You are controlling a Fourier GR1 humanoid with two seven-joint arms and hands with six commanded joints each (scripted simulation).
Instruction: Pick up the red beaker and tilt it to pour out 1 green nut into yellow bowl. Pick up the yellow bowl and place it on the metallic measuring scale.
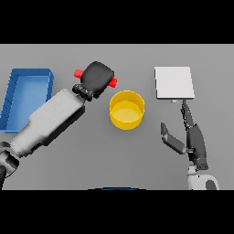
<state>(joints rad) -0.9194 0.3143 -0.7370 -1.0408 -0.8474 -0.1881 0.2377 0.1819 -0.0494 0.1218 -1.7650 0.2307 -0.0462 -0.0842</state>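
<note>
Right hand (194,139) idled low with fingers spread near the scale (174,82), while the left hand (97,77), curled round the beaker (112,82) just beside the bowl (127,109), looked mid-pour, perhaps needing more tilt.

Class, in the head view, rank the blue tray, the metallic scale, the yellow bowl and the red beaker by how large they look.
1. blue tray
2. metallic scale
3. yellow bowl, not far behind the scale
4. red beaker, unsure: the left hand covers most of it, only its ends show
</note>
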